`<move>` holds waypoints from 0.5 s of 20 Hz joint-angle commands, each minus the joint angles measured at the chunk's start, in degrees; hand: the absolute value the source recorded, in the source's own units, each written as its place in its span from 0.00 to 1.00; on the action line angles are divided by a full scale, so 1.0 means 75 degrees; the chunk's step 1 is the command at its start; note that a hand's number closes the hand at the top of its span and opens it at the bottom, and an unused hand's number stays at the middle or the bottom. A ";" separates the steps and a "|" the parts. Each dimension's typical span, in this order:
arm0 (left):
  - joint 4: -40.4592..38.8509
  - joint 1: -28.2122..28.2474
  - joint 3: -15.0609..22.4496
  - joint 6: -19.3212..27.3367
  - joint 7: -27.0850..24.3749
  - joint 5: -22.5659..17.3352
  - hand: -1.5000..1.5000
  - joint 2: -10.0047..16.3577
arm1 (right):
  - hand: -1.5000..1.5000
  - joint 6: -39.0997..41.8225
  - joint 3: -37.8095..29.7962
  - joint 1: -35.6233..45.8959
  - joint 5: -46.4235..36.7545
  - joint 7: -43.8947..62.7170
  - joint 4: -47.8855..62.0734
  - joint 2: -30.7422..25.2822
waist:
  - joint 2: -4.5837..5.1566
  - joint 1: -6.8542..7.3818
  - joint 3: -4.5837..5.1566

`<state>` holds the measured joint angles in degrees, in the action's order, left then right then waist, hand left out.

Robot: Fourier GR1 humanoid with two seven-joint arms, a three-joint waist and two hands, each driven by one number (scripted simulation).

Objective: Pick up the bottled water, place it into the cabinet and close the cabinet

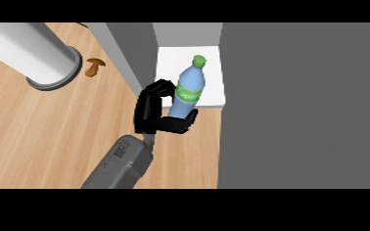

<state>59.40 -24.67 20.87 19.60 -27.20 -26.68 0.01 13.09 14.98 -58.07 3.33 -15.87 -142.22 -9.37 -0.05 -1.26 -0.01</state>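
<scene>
L robot hand (155,112) curled round lower half of blue plastic water bottle w/ green cap (189,90). Bottle sits just right of palm, long axis near upright, cap tipped fwd, over white cabinet shelf (173,58) ahead. R robot hand out of view.

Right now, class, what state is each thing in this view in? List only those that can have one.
bottled water: green cap on, held, leaning slightly, at the cabinet's opening.
cabinet: open, white shelf showing.
robot hand: fingers curled round the bottled water.
</scene>
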 commanded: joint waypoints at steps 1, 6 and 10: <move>-0.0322 -0.1102 0.0293 0.0929 0.0553 -0.0235 1.00 -0.0002 | 0.00 0.0009 -0.0440 0.0169 0.0875 0.0300 -0.0379 -0.0025 | 0.0019 -0.0031 -0.0001; -0.1233 -0.2443 0.0627 0.1869 0.0814 -0.0519 1.00 -0.0002 | 0.00 0.0252 -0.0268 -0.0156 0.0697 0.0071 -0.0358 -0.0035 | 0.0019 -0.0237 0.0000; -0.2328 -0.3006 0.0283 0.1891 0.0714 -0.0762 1.00 -0.0002 | 0.00 0.0205 -0.0416 -0.0160 0.0969 0.0511 -0.0929 -0.0073 | 0.0065 -0.0232 0.0005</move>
<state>47.91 -42.44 24.24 31.43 -21.70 -30.84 0.01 13.96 13.19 -56.68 4.39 -15.18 -142.06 -8.88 0.27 -2.46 0.01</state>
